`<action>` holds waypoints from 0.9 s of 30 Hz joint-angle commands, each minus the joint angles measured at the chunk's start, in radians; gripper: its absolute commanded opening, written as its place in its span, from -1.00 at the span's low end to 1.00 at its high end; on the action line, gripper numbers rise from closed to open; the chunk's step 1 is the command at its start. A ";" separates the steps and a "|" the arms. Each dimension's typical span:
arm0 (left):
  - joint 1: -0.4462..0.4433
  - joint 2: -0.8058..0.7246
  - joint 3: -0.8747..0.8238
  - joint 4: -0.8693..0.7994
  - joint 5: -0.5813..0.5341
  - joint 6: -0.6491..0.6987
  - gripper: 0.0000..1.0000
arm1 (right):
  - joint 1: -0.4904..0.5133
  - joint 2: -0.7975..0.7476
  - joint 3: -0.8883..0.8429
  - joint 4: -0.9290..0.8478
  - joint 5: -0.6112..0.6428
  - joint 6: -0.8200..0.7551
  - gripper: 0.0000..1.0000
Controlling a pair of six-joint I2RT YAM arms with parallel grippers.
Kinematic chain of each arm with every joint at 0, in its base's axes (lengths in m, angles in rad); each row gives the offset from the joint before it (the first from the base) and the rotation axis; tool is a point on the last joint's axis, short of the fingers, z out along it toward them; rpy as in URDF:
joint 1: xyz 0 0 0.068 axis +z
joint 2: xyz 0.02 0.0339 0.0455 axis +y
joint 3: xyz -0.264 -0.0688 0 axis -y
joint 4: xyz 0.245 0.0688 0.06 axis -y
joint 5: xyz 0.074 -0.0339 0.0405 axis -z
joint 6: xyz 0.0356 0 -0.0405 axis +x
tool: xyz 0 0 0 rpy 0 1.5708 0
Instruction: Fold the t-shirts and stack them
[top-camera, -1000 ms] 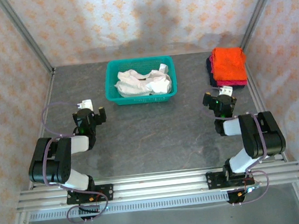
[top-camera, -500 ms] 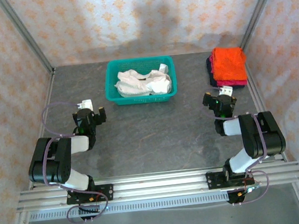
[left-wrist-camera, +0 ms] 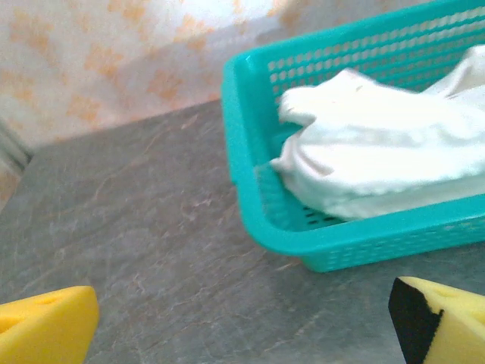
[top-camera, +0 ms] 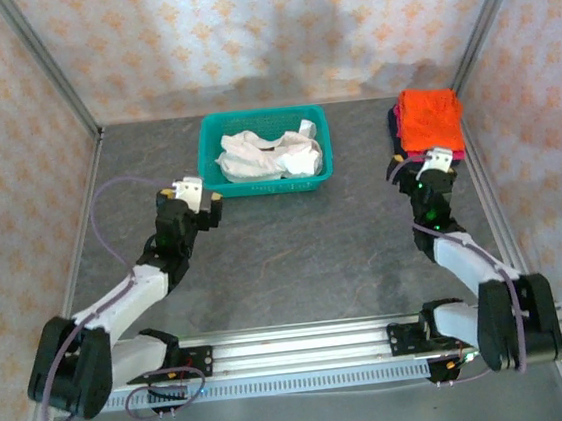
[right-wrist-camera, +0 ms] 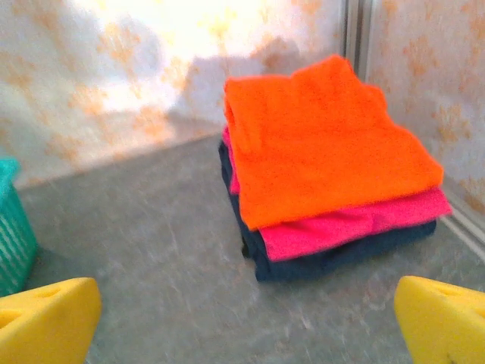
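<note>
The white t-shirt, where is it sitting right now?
In the top view the white t-shirt lies crumpled inside the teal basket at the far middle of the table, just beyond the open left hand; the folded stack sits off to its right.

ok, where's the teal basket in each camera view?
Top external: basket at the back centre of the table, white shirt inside.
Left wrist: basket at upper right, white shirt inside.
Right wrist: a basket corner at the left edge.
Shared landmark: the patterned back wall.

Three folded shirts (top-camera: 428, 120) stacked, one white shirt (top-camera: 265, 155), one teal basket (top-camera: 268, 185), two robot arms (top-camera: 133, 286)
</note>
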 commanded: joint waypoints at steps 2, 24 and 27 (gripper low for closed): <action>-0.139 -0.103 0.014 -0.149 -0.047 0.037 1.00 | 0.029 -0.022 0.158 -0.372 -0.050 0.134 0.99; -0.492 -0.080 0.036 -0.187 -0.170 -0.028 1.00 | 0.308 0.731 0.879 -0.749 -0.202 0.422 -0.20; -0.490 -0.113 0.027 -0.216 -0.196 -0.036 1.00 | 0.322 0.779 0.940 -0.777 -0.205 0.432 -0.45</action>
